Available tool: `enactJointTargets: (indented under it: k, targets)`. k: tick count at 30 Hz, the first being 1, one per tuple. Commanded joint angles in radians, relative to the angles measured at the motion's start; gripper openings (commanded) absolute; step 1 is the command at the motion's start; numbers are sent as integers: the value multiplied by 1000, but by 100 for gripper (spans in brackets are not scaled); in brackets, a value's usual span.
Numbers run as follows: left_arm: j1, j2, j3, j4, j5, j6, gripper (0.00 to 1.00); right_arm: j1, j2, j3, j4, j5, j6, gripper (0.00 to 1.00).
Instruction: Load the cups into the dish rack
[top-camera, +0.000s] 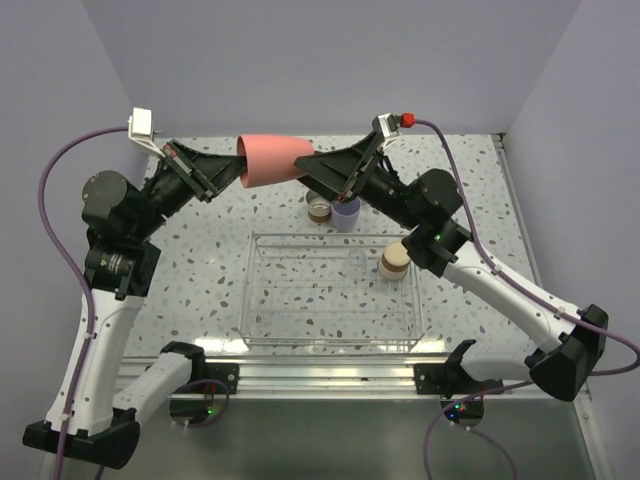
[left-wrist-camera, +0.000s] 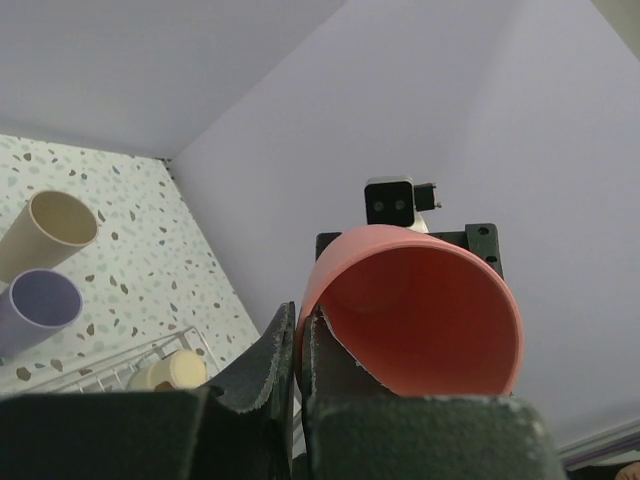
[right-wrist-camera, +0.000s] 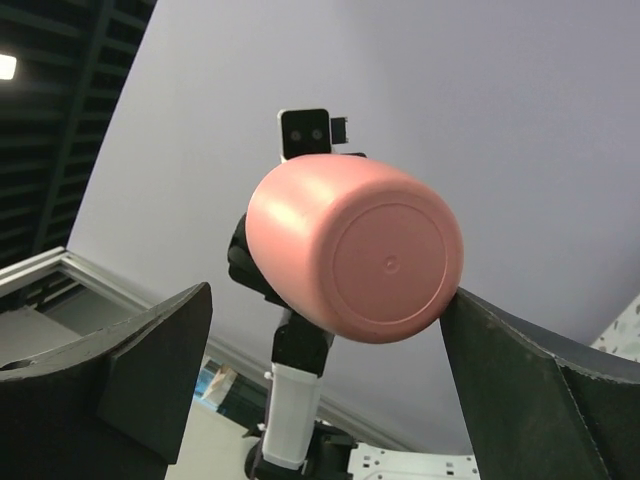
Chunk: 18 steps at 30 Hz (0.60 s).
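Observation:
A red-pink cup (top-camera: 275, 160) hangs on its side in the air above the far part of the table. My left gripper (top-camera: 238, 172) is shut on its rim, one finger inside and one outside, as the left wrist view shows at the gripper (left-wrist-camera: 298, 345) and the cup (left-wrist-camera: 420, 320). My right gripper (top-camera: 315, 165) is open around the cup's base (right-wrist-camera: 360, 250); in the right wrist view (right-wrist-camera: 328, 292) its right finger touches the base and the left one stands apart. The see-through dish rack (top-camera: 270, 300) lies below, holding one short cup (top-camera: 393, 262) with its tan base up.
A lavender cup (top-camera: 346, 213) and a short steel cup (top-camera: 319, 209) stand behind the rack, under my right arm. The left wrist view shows a beige cup (left-wrist-camera: 55, 225) beside the lavender one (left-wrist-camera: 40, 305). Lilac walls close the back and sides.

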<state>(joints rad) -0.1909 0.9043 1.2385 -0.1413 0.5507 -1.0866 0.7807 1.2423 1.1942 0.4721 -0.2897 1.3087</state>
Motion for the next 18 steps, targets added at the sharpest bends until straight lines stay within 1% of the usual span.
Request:
enactJointTargets:
  k: [1, 7, 11, 13, 14, 16, 17, 18]
  targets:
    - [1, -12, -8, 68, 15, -24, 0, 5, 32, 88, 120, -35, 43, 97]
    - [1, 2, -48, 106, 35, -27, 0, 3, 85, 131, 129, -55, 63, 95]
    - [1, -18, -68, 98, 12, -24, 0, 3, 108, 169, 126, -72, 69, 85]
    - [1, -16, -70, 94, 15, -15, 0, 3, 117, 185, 125, -80, 70, 71]
    - [1, -16, -70, 77, 12, -7, 0, 5, 118, 185, 125, -83, 75, 59]
    - [1, -22, -70, 42, -3, 2, 0, 5, 121, 180, 129, -91, 80, 47]
    - [1, -25, -70, 29, -12, 5, 0, 3, 121, 177, 131, -97, 83, 38]
    - [1, -31, -74, 20, -18, 11, 0, 5, 121, 174, 132, -100, 83, 22]
